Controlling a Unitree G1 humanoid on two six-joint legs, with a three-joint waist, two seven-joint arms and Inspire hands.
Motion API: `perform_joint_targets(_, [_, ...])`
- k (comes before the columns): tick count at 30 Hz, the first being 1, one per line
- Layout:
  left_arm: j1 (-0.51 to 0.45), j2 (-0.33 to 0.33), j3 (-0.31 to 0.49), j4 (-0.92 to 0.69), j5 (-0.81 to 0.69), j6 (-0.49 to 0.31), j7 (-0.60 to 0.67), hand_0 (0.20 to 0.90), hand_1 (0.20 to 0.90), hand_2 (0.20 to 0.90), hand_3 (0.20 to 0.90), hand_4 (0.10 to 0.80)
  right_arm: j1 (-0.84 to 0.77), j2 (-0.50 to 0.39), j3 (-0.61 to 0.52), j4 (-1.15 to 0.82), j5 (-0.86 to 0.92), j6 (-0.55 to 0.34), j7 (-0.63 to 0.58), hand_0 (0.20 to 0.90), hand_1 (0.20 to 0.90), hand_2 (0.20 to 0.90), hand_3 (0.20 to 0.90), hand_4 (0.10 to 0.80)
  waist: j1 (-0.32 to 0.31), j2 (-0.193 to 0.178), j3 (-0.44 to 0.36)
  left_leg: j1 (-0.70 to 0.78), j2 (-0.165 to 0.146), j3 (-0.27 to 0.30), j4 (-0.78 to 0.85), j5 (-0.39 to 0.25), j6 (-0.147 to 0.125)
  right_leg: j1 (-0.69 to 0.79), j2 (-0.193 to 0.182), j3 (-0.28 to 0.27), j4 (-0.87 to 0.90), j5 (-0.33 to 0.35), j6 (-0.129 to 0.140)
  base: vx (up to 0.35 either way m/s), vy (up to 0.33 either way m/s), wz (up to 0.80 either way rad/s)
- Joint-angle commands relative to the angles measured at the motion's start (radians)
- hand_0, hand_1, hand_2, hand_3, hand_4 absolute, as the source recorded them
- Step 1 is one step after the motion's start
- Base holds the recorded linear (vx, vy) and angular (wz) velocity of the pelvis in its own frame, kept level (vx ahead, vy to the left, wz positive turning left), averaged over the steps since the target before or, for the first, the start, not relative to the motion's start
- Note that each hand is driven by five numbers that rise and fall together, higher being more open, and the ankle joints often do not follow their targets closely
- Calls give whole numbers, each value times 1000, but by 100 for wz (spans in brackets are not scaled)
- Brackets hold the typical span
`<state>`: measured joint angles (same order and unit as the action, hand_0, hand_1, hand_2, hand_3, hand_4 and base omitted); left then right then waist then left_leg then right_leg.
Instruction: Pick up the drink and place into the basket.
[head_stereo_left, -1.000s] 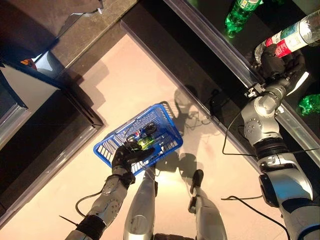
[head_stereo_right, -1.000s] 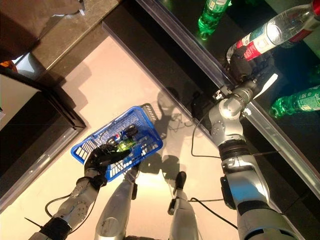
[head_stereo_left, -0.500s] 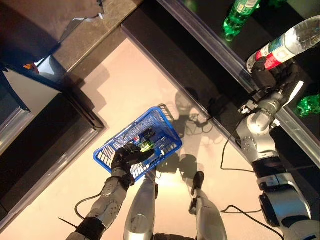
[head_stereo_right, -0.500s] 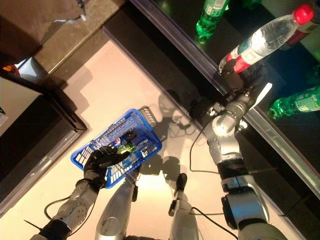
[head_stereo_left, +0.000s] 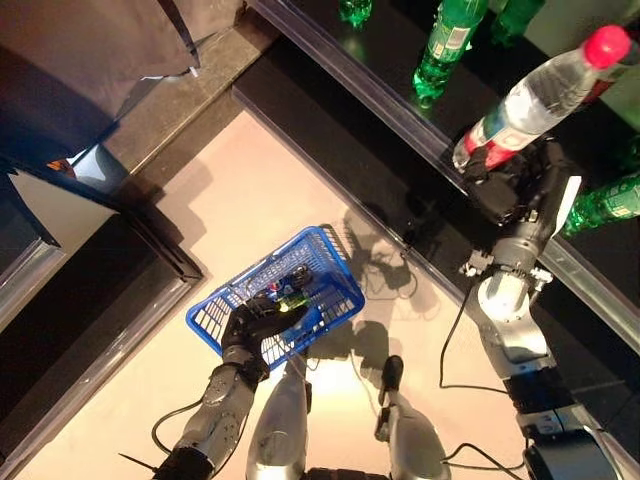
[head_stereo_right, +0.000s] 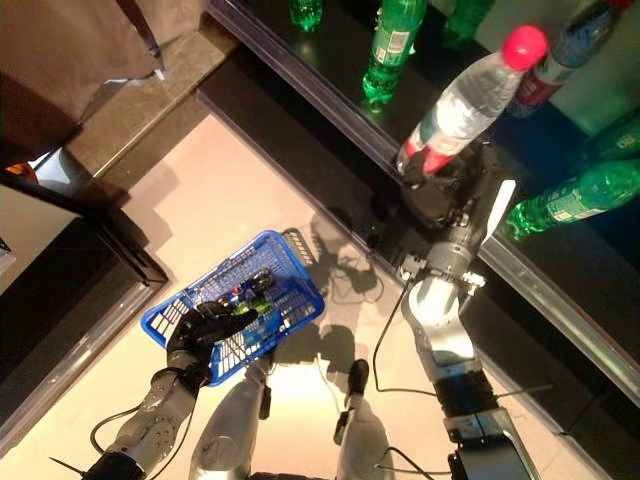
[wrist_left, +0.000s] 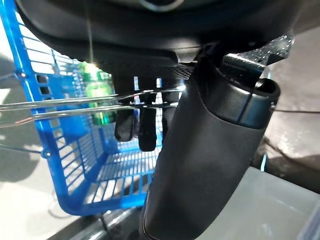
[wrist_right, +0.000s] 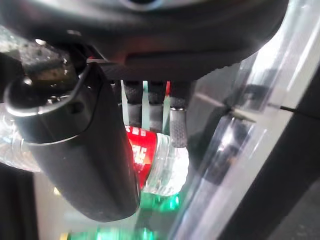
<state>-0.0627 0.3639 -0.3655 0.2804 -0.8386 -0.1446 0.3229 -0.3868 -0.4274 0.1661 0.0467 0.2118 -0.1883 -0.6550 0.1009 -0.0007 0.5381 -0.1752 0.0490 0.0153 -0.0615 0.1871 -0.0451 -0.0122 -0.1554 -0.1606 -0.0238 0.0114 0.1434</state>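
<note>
The right robot hand is reaching up at the far right, its arm stretching away from the body toward the dark shelf, and it is clamping its fingers and thumb round the lower part of a clear drink bottle. The bottle is tilting up and to the right above the hand, with its pink-red cap at the far end. It is wearing a red label low on its body and a paler band above that; the print on either is too small to read.

The left robot hand is hanging low at the near left, with its arm bending down toward the floor. Its fingers are curling round the wire handle of the blue basket, which is showing just above the floor. Inside the basket, a green bottle and other small items are lying; their labels cannot be read.

Several green bottles are standing on the shelf beyond the right hand, their label print being illegible
</note>
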Motion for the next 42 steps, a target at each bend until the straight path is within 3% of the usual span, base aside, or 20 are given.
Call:
perform_joint_targets(1, [-14,25,119,-330,146,-184,-93,300,300,300,200,100,-99,-73,-13,-271,-75,-130,70,300,300,300,200,100,-30,-18,-174,79,14,7,70,-119,23,-41,24,-15,52,58,-101,46,-6,0])
perform_joint_targets(8, [-1,32,123,-417,136,-155,-178,300,300,300,200,100,27,-27,60,-314,79,-87,281,300,300,300,200,100,-36,-25,-220,105,22,11,59,-118,20,-20,24,-5,46,55,-93,13,-1,0])
perform_joint_targets(14, [-8,46,99,-524,113,-153,-258,300,300,300,200,100,120,1,138,-290,134,-54,391,300,300,300,200,100,-34,-19,-240,119,22,2,36,-106,20,-8,21,-11,38,58,-86,0,0,0])
perform_joint_targets(31, [-33,73,55,-689,27,-135,-436,300,300,300,200,100,183,29,282,-121,35,64,407,300,300,300,200,100,-8,2,-304,149,8,-39,6,-102,19,31,-1,-46,15,55,-71,25,17,5])
perform_joint_targets(36, [-33,76,57,-689,11,-121,-466,300,300,300,200,100,174,23,299,-62,-42,152,376,300,300,300,200,100,0,1,-312,155,6,-50,0,-101,18,39,-2,-46,7,56,-70,19,7,4])
perform_joint_targets(37, [-35,78,56,-698,4,-103,-478,300,300,300,200,100,165,16,302,-31,-109,218,344,300,300,300,200,100,4,0,-315,157,5,-57,-3,-102,18,41,-4,-46,5,58,-69,18,7,13])
perform_joint_targets(42, [-64,84,38,-697,-4,-74,-504,300,300,300,200,100,82,-7,310,52,-282,314,279,300,300,300,200,100,15,0,-310,155,2,-69,-5,-100,18,42,-5,-47,1,62,-68,0,4,5])
